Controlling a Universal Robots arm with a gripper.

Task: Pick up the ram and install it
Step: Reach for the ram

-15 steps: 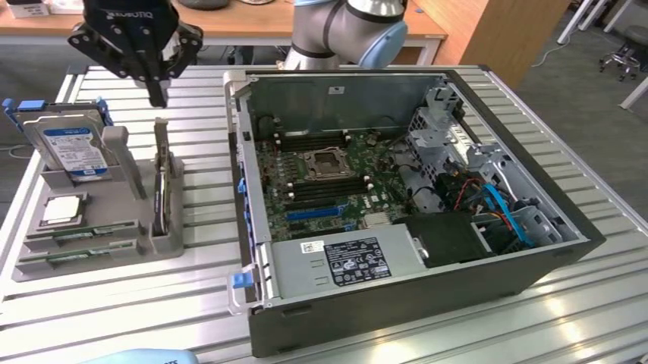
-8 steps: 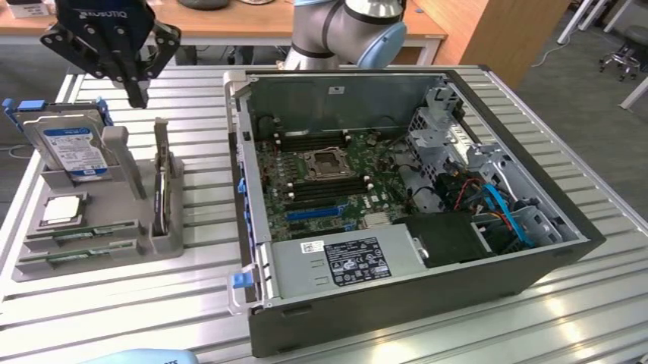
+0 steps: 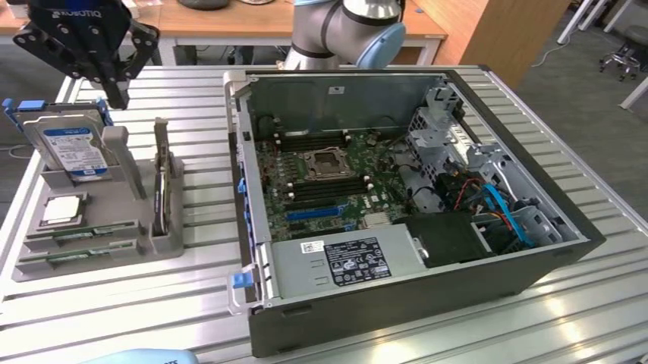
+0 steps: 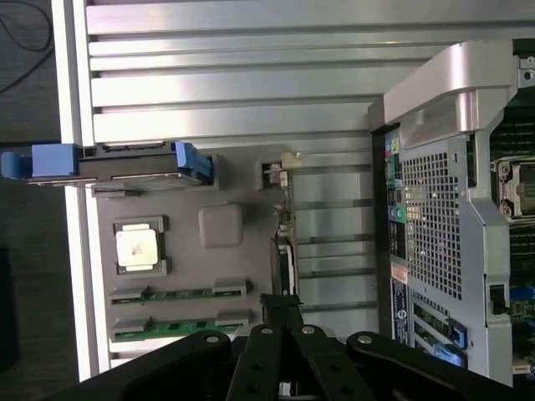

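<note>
desk [image 3: 102, 318] [image 4: 234, 83]: ribbed metal slats; it carries the computer case and the grey tray, which sit side by side.
computer case [image 3: 405, 311] [image 4: 426, 209]: lies on its side with the panel off, on the exterior view's right; the green motherboard [image 3: 303, 197] is exposed inside.
robot arm [image 3: 350, 26]: silver and blue, rising behind the case.
grey tray [image 3: 162, 235] [image 4: 242, 259]: on the exterior view's left, just beside the case, holding the spare parts.
claw [image 3: 117, 98] [image 4: 280, 302]: black, clenched with its tips together and nothing between them; it hangs in the air above the tray, near the upper end of the hard drive.
hard drive [image 3: 73, 148] [image 4: 125, 163]: silver with a blue-white label, propped upright in blue rails at the tray's far end.
thin board [image 3: 162, 174] [image 4: 286, 267]: stands on edge in a slot along the tray's case-side edge.
processor [image 3: 63, 208] [image 4: 136, 248]: small silver square, flat in its recess between the hard drive and the ram.
ram [image 3: 86, 233] [image 4: 180, 292]: green stick standing on its long edge in a tray slot just beside the processor, well apart from the claw.
second ram stick [image 3: 76, 256] [image 4: 167, 327]: stands parallel in the next slot, at the tray's near edge.
</note>
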